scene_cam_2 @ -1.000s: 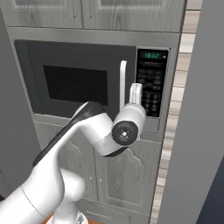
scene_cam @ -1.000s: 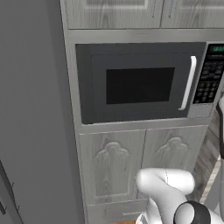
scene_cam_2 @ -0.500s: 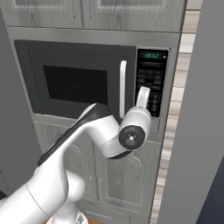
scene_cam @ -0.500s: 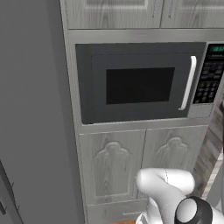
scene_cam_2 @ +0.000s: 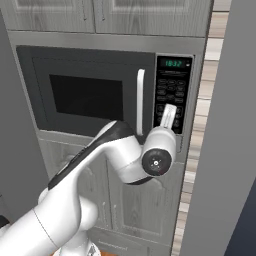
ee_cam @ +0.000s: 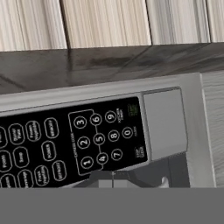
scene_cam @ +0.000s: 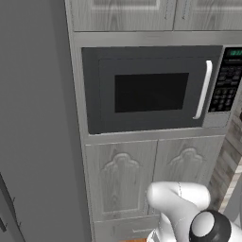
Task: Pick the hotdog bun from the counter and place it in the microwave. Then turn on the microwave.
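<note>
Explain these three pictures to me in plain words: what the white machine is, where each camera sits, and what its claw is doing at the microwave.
The white machine is a robot arm on a base that can drive, in a computer-drawn kitchen. Two cameras ride on that base behind the arm, one to its left and one to its right; both look at the same built-in microwave, whose door is closed. The third camera sits on the hand itself, so it is rolled sideways and looks straight at the keypad. In the right base view the claw is shut, holds nothing, and points at the keypad below the green display. Whether it touches a button cannot be told. Grey cabinet doors sit below the microwave.
</note>
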Tool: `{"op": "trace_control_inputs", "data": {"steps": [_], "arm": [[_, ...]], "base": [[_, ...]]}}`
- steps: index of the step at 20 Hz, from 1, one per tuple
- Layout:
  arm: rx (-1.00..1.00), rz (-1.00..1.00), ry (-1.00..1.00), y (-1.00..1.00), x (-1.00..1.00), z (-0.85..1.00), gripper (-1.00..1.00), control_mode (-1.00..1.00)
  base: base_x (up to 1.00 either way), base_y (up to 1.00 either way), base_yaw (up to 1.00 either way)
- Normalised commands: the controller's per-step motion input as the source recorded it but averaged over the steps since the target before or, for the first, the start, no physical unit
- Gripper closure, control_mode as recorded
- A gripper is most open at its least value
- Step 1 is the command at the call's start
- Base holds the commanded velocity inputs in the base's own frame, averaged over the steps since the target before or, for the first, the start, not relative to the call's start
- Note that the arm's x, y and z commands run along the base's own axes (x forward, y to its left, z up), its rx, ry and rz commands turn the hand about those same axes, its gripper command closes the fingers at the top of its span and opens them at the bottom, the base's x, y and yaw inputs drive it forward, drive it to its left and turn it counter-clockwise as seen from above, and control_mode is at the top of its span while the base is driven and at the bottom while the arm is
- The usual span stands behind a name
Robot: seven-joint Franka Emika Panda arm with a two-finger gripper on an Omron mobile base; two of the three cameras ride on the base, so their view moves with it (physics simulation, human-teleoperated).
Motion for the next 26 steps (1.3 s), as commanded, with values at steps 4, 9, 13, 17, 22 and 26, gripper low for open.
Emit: {"op": "trace_control_inputs", "data": {"steps": [4,9,13,17,22,26], "arm": [[0.06,-0.01,0.0,-0.02,0.05,-0.11,1.0,-1.0],[0.06,-0.01,0.0,-0.03,0.07,-0.09,1.0,-1.0],[0.05,-0.01,0.0,-0.05,0.07,-0.08,1.0,-1.0],[0.05,-0.01,0.0,-0.06,0.09,-0.08,1.0,-1.0],[0.04,-0.01,0.0,-0.05,0.08,-0.08,1.0,-1.0],[0.03,0.0,0.0,-0.06,0.09,-0.09,1.0,-1.0]], "base": [[0.0,0.0,0.0],[0.0,0.0,0.0],[0.0,0.0,0.0],[0.0,0.0,0.0],[0.0,0.0,0.0],[0.0,0.0,0.0]]}}
